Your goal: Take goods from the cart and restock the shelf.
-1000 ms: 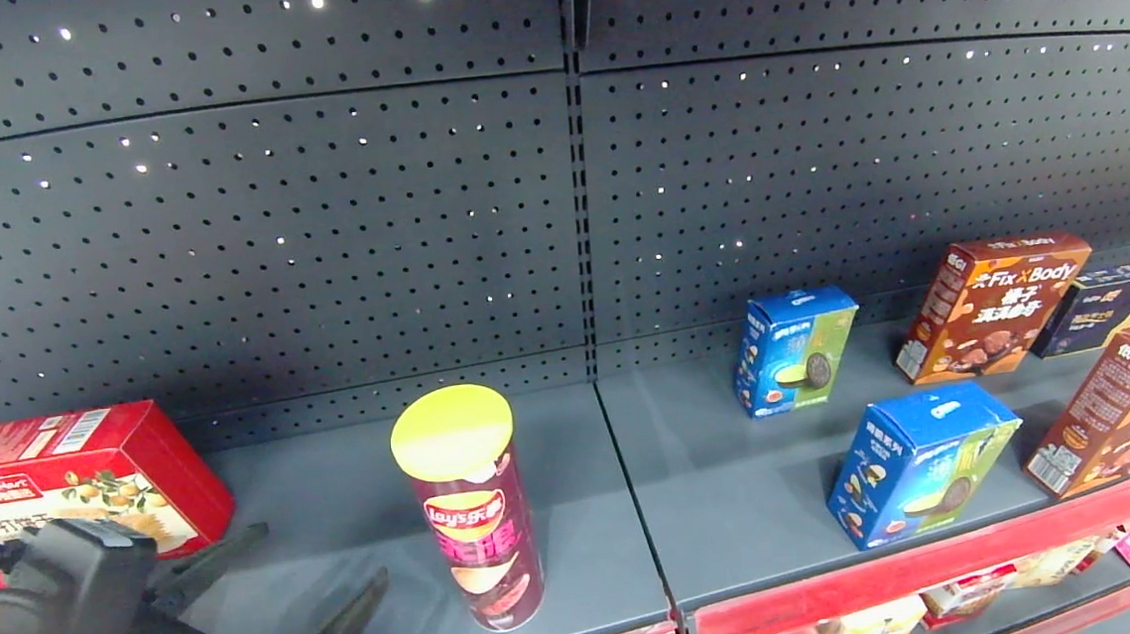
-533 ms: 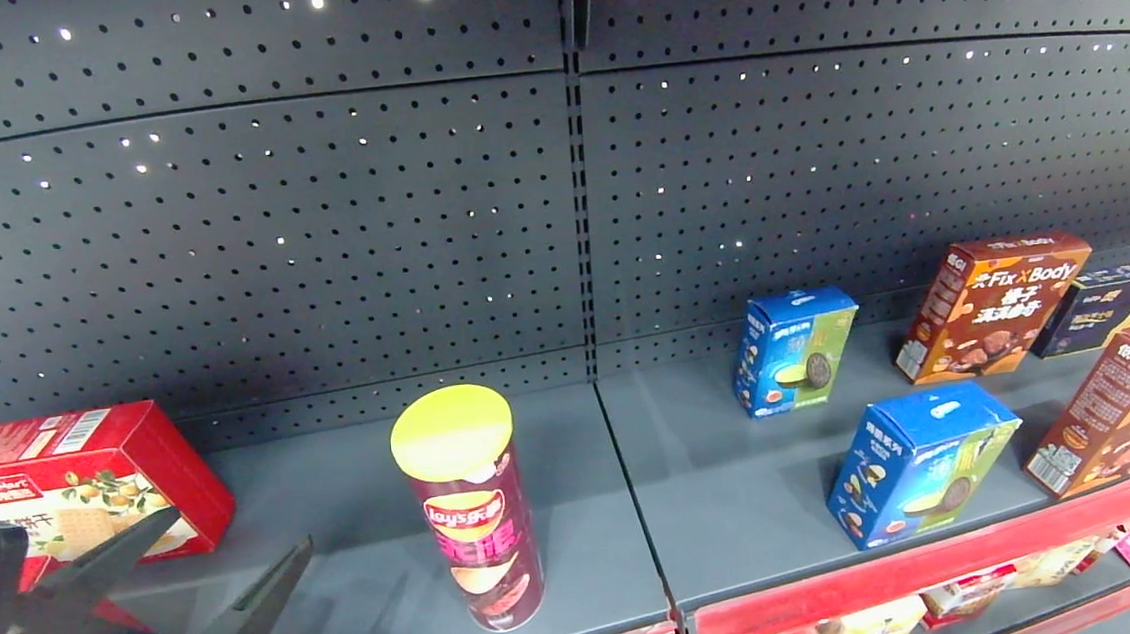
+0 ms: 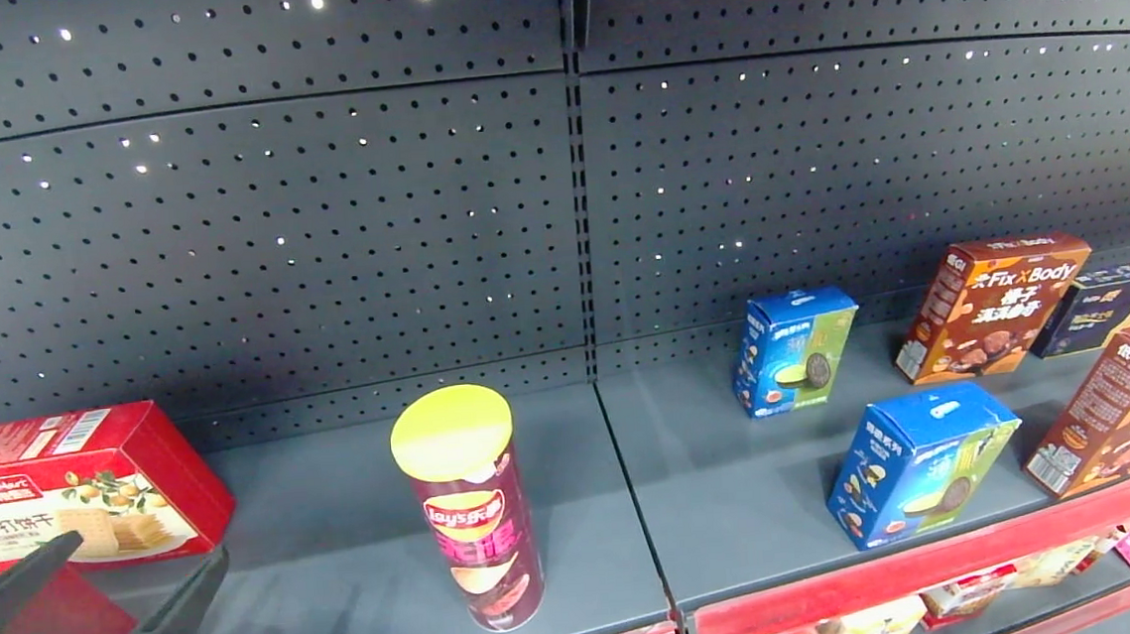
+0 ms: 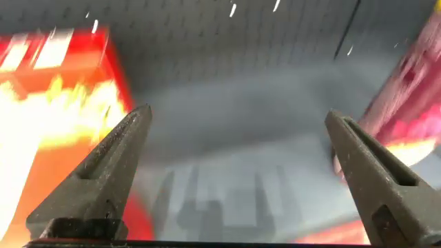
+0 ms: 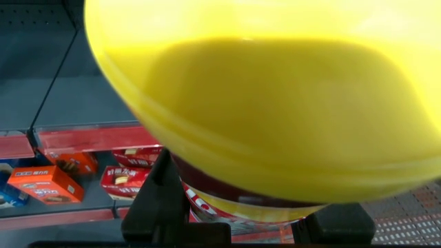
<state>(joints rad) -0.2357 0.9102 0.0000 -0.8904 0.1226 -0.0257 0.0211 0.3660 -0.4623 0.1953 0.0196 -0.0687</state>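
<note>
The right end effector (image 5: 241,210) is clamped on a yellow-lidded chip can (image 5: 275,89). The left end effector (image 3: 97,598), spread wide and empty, hangs at the front of the shelf (image 3: 340,512), just beside a red biscuit box (image 3: 69,481). To the right, a second chip can (image 3: 469,508) stands upright near the edge. Farther along sit a front blue cookie box (image 3: 918,461) and a rear blue cookie box (image 3: 794,351) near the pegboard (image 3: 320,225).

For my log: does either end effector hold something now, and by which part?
The right end effector holds a can by its body, below the yellow lid. The left end effector is open and empty.
</note>
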